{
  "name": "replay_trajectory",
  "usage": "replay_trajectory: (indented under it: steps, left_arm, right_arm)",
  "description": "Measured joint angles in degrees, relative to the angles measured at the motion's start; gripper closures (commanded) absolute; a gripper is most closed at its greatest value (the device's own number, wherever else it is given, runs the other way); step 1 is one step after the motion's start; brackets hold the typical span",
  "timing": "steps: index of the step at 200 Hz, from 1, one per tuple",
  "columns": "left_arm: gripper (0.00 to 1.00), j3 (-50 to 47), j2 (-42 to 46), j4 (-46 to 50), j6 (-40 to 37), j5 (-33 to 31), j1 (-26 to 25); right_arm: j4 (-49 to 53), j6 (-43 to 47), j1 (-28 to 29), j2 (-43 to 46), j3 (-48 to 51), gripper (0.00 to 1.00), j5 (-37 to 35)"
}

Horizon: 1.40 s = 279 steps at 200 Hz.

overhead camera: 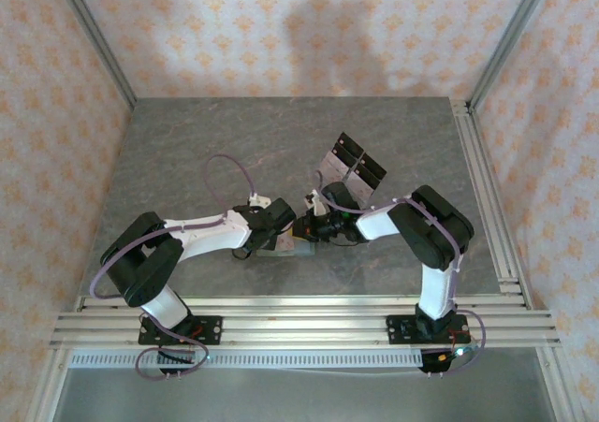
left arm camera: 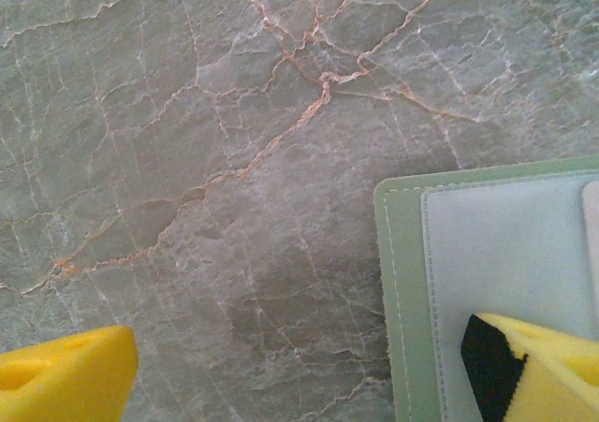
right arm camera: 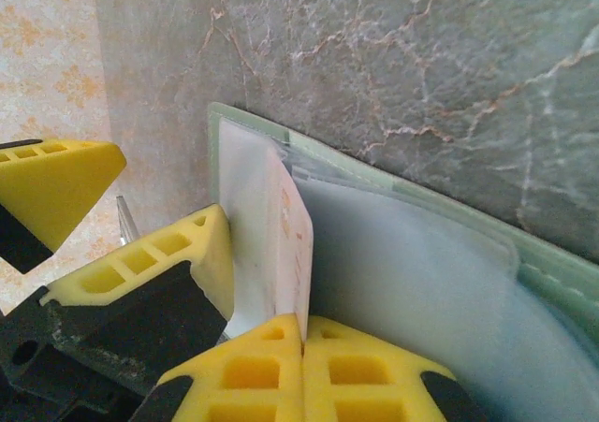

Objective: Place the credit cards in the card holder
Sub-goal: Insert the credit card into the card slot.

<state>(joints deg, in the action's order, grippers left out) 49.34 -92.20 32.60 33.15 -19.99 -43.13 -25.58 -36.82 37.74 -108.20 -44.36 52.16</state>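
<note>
Pinches a card (right arm camera: 290, 244) on edge in the closed right tool (right arm camera: 304, 347), far end at the pocket of the open wallet (left arm camera: 402, 282), flat on the counter (left arm camera: 187, 160) just near of a stand (overhead camera: 351, 165). Holds the left tool (left arm camera: 299, 375) wide open, one finger (left arm camera: 552, 366) resting on the wallet's grey lining.

A grey veined table (overhead camera: 187, 160) fills the middle of the frame, with patterned paper walls around it. Two white-and-black arms stand on bases on the aluminium rails (overhead camera: 299, 314) along the bottom edge and bend inward. The left end effector (overhead camera: 285, 224) and the right end effector (overhead camera: 316, 225) meet tip to tip just below centre; how their jaws stand cannot be told. The pale card holder (overhead camera: 279, 245) shows partly beneath them. Just above, right of centre, a tilted clear stand (overhead camera: 351, 167) with black panels stands.
</note>
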Motion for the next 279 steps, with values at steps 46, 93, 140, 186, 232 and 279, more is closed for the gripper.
replay_trajectory:
  steps: [46, 93, 140, 186, 232, 279]
  left_arm:
    - [0.08, 0.0, 0.0, 0.0, 0.4, 0.0, 0.0]
    - [0.08, 0.4, 0.2, 0.6, 1.5, 0.2, 0.0]
    - [0.08, 0.3, 6.0, 1.3, 1.6, 0.9, 2.0]
    - [0.07, -3.6, 11.2, 1.0, 1.6, 2.7, 6.6]
    - [0.07, -7.0, 11.2, 0.4, 2.0, 4.3, 6.9]
    - [0.07, -9.2, 11.2, -1.2, 3.0, 5.0, 6.9]
  right_arm:
    - [5.0, 1.9, 0.5, 4.0, -0.7, 0.52, -1.8]
    - [19.6, 6.0, 0.5, 9.5, -3.5, 0.45, -7.1]
    - [32.6, 10.1, 0.7, 13.1, -8.5, 0.75, -13.2]
    - [43.7, 12.8, 4.0, 11.9, -15.2, 0.98, -20.6]
    - [49.3, 13.9, 5.4, 7.6, -19.1, 1.0, -25.9]
    - [51.8, 14.3, 6.4, 4.3, -20.4, 1.0, -27.4]
